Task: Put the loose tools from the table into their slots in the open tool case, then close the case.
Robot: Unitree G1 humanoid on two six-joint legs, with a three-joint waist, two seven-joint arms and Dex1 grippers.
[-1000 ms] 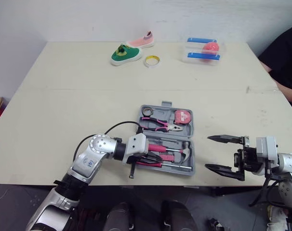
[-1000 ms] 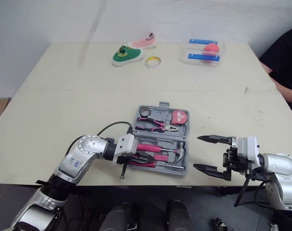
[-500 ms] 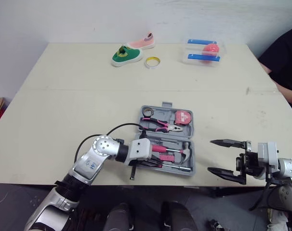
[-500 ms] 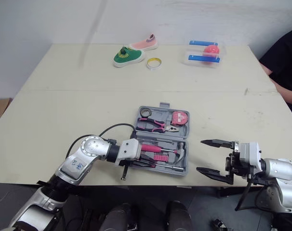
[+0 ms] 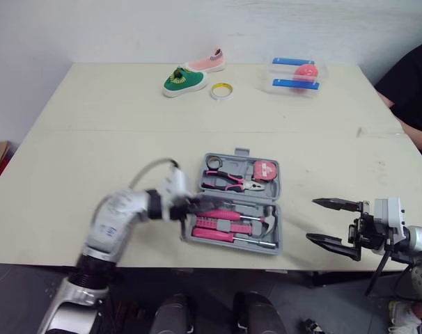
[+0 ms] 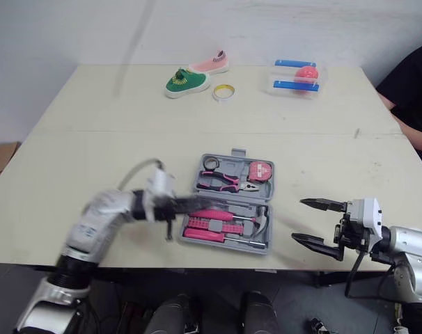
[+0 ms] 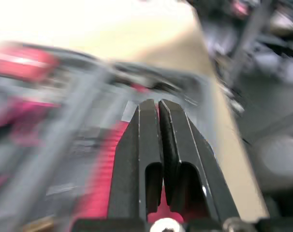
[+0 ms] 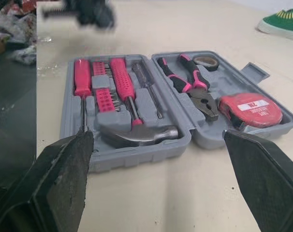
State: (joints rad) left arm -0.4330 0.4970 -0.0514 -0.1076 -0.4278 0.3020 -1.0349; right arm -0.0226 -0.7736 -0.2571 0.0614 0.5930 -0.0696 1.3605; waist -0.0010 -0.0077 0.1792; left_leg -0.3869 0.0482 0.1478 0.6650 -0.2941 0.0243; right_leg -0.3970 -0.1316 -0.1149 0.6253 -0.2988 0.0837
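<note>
The grey tool case (image 5: pixel 278 209) lies open near the table's front edge. Its slots hold pink-handled pliers (image 5: pixel 232 182), a pink tape measure (image 5: pixel 265 169), a hammer (image 5: pixel 267 221) and pink screwdrivers (image 5: pixel 221 216). My left gripper (image 5: pixel 197 205) is blurred at the case's left edge, over the screwdriver half. In the left wrist view its fingers (image 7: pixel 158 104) are pressed together with nothing seen between them, pink handles behind. My right gripper (image 5: pixel 312 220) hangs open to the right of the case, apart from it. In the right wrist view it (image 8: pixel 156 133) faces the case (image 8: pixel 137 154).
At the table's far side lie a green shoe (image 5: pixel 183 79), a pink shoe (image 5: pixel 205 61), a yellow tape ring (image 5: pixel 221 90) and a clear box with blue strips and a pink ball (image 5: pixel 294 73). A person in black (image 5: pixel 413 83) sits at the right edge.
My left arm has risen and shifted slightly, and its gripper is still over the tools. The right gripper has drifted slightly right, still open.
</note>
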